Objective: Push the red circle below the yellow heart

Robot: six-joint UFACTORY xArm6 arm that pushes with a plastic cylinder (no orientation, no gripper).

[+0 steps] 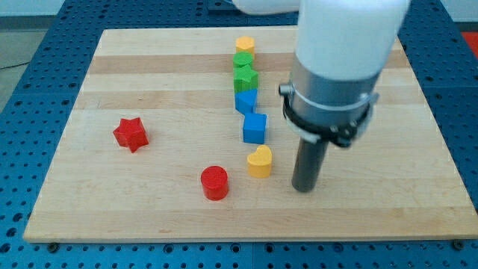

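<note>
Camera view shows my tip [303, 188], with no pincer, just right of the yellow heart [260, 161], red circle [214, 183] lower left.

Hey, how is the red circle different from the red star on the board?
The red circle is a round cylinder with a flat top; the red star has pointed arms. The red circle lies nearer the view's bottom, close to the yellow heart; the red star sits alone toward the view's left. My tip is nearer the red circle than the red star, touching neither. Both are red and rest flat on the board.
</note>
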